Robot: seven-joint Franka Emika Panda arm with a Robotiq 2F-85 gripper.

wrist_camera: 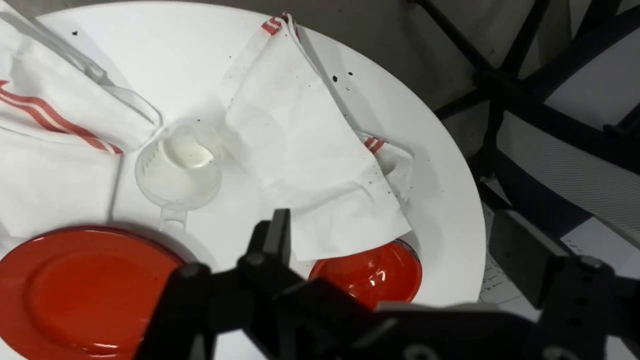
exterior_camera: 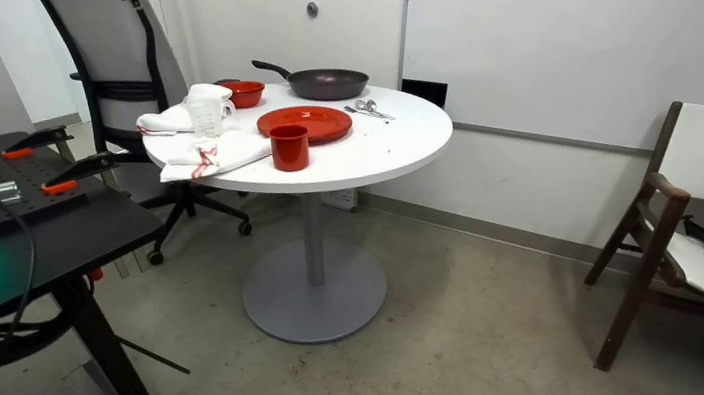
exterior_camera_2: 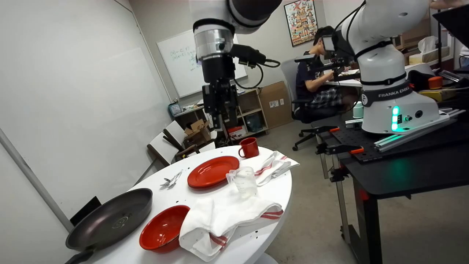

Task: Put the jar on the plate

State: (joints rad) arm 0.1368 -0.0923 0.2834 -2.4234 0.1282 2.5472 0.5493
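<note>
- The clear jar (wrist_camera: 178,185) is standing upright beside the red plate (wrist_camera: 92,295), its handle lying on the side toward the plate; a narrow strip of the round white table (wrist_camera: 162,62) is showing between handle and rim in the wrist view.
- The gripper (wrist_camera: 402,245) is hanging higher than the plate, its fingers (wrist_camera: 527,257) standing wide apart and grasping only air.
- One white cloth (wrist_camera: 315,145) is lying on the plate's jar side and is overlapping the red bowl (wrist_camera: 377,275); a second cloth (wrist_camera: 47,75), on the same side, is running up close to the plate.
- Between the cloths, past the jar from the plate, tabletop is reaching to the curved edge.
- The red mug (exterior_camera_2: 250,147) is standing just beside the plate; the bowl and the black frying pan (exterior_camera: 329,84) are resting on the plate's opposite side.
- The cutlery (exterior_camera: 371,106) is lying near the plate, across it from the jar; beyond it, tabletop is continuing to the edge.
- Well apart from the plate, on its jar side, a stretch of floor (exterior_camera: 204,294) is separating the table from the black bench (exterior_camera_2: 410,178).
</note>
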